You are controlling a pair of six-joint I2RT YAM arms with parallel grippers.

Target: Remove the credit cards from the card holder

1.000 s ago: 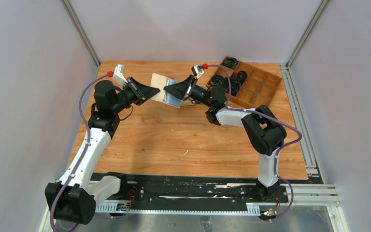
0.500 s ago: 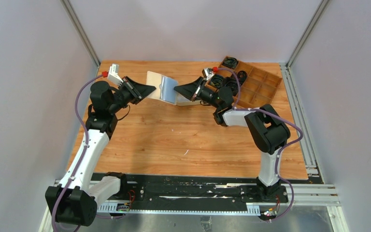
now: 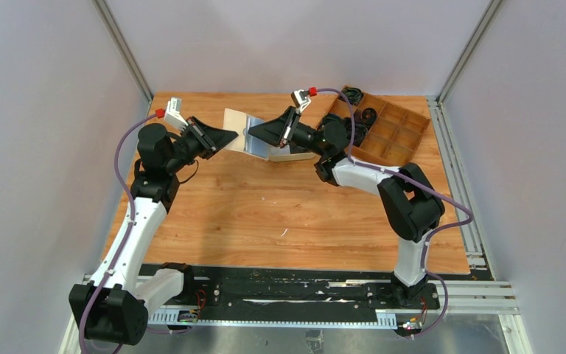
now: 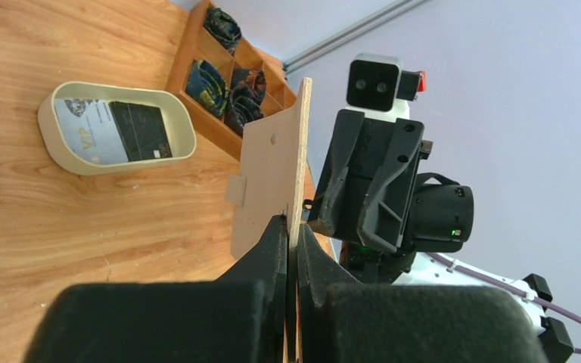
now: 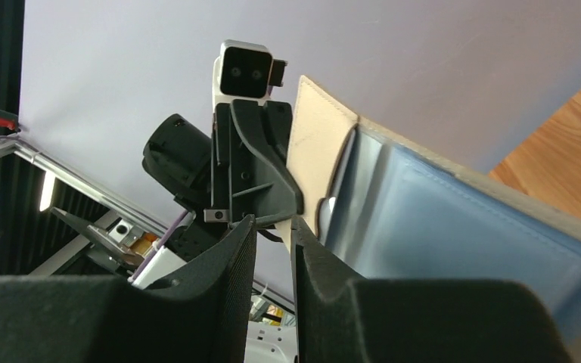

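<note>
The card holder, a beige wallet with a pale grey-blue inside, hangs open above the table at the back. My left gripper is shut on its beige flap; in the left wrist view the flap stands edge-on between my jaws. My right gripper sits at the wallet's blue inside, its jaws a narrow gap apart with nothing between them. A white card and a black card lie in the oval beige tray. I cannot see any card in the wallet.
The oval tray sits on the table beneath my right gripper. A wooden compartment box with dark rolled cloths stands at the back right. Grey walls close in the back and sides.
My right gripper drew back right toward the tray half a second ago and has come back left to the wallet's inside. The left gripper shifted slightly left and keeps its hold.
</note>
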